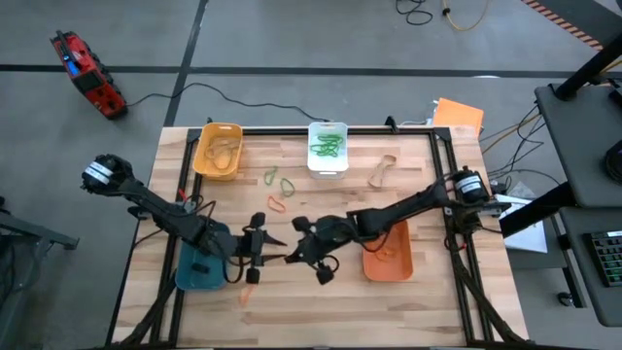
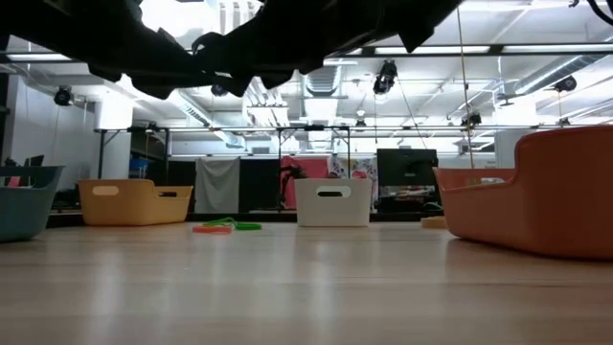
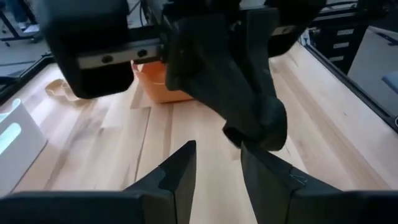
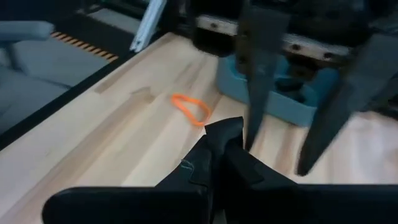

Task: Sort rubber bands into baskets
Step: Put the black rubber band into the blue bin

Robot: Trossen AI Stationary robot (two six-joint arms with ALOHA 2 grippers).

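My two grippers meet tip to tip above the table's middle. My left gripper (image 1: 264,253) is open; in its wrist view its fingers (image 3: 217,171) stand either side of my right gripper's tip (image 3: 252,127). My right gripper (image 1: 290,256) is shut (image 4: 219,146), and no band shows between its fingers. The teal basket (image 1: 199,270) lies under the left arm and the orange basket (image 1: 389,258) under the right arm. The yellow basket (image 1: 218,151) holds tan bands and the white basket (image 1: 328,148) holds green ones. An orange band (image 4: 189,107) lies on the table near the teal basket (image 4: 280,102).
Loose bands lie on the wood: green ones (image 1: 282,181) and an orange one (image 1: 277,204) before the white basket, a tan one (image 1: 381,171) at the far right, and an orange one (image 1: 251,277) near the front. A black frame (image 1: 321,129) edges the table.
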